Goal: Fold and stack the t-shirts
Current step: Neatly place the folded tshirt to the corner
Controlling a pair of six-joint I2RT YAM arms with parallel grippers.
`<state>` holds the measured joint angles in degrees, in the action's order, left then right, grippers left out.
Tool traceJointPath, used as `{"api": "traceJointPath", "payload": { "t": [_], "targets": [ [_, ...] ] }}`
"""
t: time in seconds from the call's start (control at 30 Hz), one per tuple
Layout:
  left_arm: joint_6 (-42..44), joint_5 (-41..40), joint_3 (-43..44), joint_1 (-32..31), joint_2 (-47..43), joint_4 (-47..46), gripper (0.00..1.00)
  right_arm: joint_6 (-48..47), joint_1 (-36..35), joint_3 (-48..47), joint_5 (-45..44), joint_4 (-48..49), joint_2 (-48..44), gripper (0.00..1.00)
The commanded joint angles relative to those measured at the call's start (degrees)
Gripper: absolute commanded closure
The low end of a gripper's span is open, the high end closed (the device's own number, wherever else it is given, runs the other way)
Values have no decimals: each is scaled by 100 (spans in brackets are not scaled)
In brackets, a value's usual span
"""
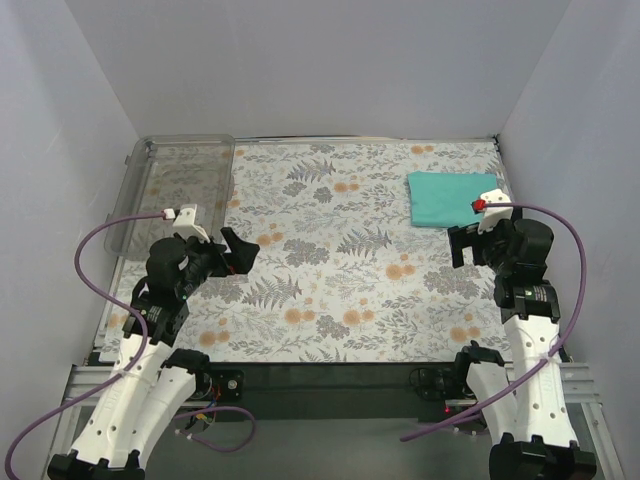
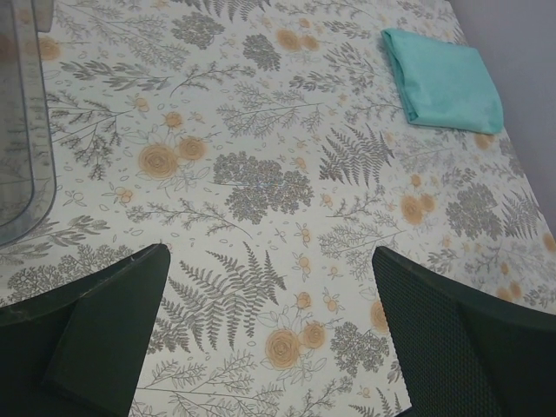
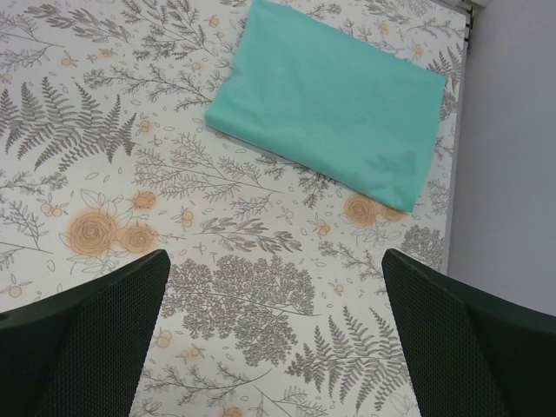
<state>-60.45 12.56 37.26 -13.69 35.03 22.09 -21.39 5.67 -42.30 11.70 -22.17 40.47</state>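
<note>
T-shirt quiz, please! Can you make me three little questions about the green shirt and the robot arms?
1. True or false: the teal t-shirt lies folded near the far right corner of the table.
2. Pick one: where does the clear bin sit? A) far left, B) far right, C) in the middle.
3. Fill the gap: the left fingers and the right fingers are both ____, with nothing between them.

Key: 1 true; 2 A; 3 open.
</note>
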Motion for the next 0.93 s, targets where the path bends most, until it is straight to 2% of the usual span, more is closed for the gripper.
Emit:
{"api": "traceJointPath", "payload": {
  "t": [0.0, 0.07, 0.23, 0.83, 0.9],
  "targets": [
    [42, -552, 133, 16, -136, 173, 3, 738, 13, 108, -290, 213, -135, 2],
    [50, -675, 54, 16, -259, 164, 2, 1099, 13, 126, -877, 222, -92, 2],
    [68, -755, -69, 16, -417, 129, 2, 1145, 13, 143, -1398, 222, 49, 2],
    [42, -553, -298, 16, -532, 15, 2, 1313, 13, 398, -1794, 556, 14, 2],
    [33, -544, -306, 25, -523, -3, 2, 1051, 13, 407, -1742, 609, 31, 2]
  ]
}}
